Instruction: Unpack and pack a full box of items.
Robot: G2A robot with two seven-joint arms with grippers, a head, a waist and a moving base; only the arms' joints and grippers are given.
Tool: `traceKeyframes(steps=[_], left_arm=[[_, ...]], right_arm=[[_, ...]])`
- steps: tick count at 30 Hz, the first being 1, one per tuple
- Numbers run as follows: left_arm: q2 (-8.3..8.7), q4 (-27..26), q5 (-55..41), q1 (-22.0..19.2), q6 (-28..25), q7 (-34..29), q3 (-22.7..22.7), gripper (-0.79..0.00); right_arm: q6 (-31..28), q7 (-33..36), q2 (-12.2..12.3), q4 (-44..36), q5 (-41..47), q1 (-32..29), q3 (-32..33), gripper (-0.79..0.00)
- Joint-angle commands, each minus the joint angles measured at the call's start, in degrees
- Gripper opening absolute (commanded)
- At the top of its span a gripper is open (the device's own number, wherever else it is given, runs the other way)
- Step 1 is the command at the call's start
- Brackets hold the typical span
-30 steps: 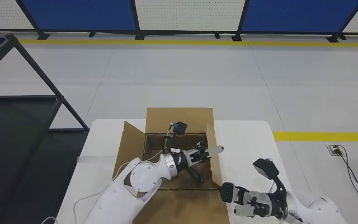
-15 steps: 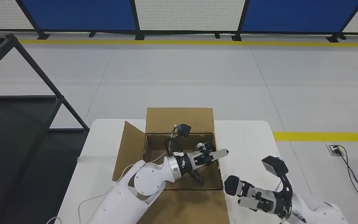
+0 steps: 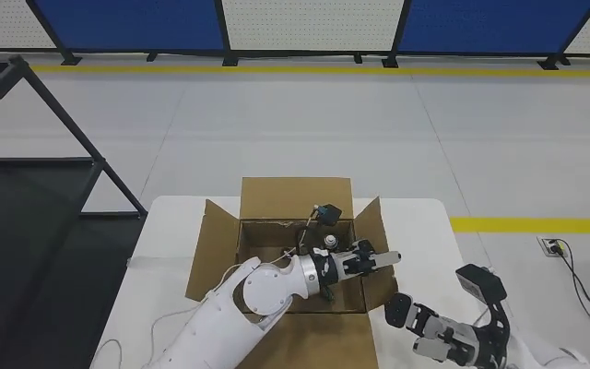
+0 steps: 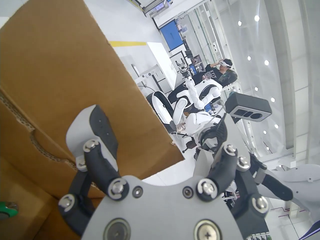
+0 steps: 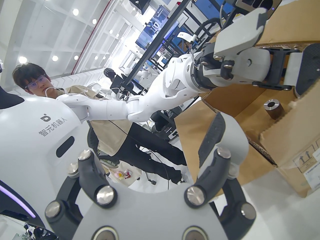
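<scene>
While the box [image 3: 295, 196] sits open-flapped on the table [image 3: 415, 220], left end effector [image 4: 160, 118] is at its right-side flap — fingers spread, gripping nothing. Right end effector [image 5: 155, 146] hangs over the table just beside the box's near right corner, also spread and empty. Dark metal-topped cylinder [image 5: 272, 108] stands inside the box. My read — flaps opened, contents not yet out: unpacking barely begun, repacking all left to do.

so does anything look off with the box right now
Nothing looks spilled or damaged. One oddity: the right flap of the box stands up, tilted outward, pushed by the open left gripper, which is on its inner side.
</scene>
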Motion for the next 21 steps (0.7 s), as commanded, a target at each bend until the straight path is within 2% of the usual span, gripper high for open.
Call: traceKeyframes(steps=[1, 6, 13, 17, 21], left_arm=[[-0.60, 1.4, -0.6, -0.7, -0.4, -0.2, 0.4, 0.000], [-1.86, 5.0, -1.7, -2.2, -1.7, -1.0, 0.7, 0.000], [-2.92, 6.1, -2.2, -2.8, -2.2, -2.1, 0.1, 0.000], [-2.72, 4.2, -0.6, -1.8, -2.9, -0.9, -1.6, 0.000], [-1.00, -2.4, 3.4, 1.9, -3.0, 0.4, -6.4, 0.000]], right_arm=[[0.6, -1.0, 0.0, -0.2, -1.5, -0.2, 0.0, 0.000], [3.8, -6.8, 0.1, 0.4, -9.2, -0.7, 0.7, 0.000], [7.8, -13.6, -0.1, 3.2, -16.3, 0.1, -1.3, 0.000], [10.5, -16.7, -0.1, 4.2, -18.7, 1.4, -1.6, 0.000], [13.9, -19.4, -0.3, 5.5, -21.1, 4.4, -3.9, 0.000]])
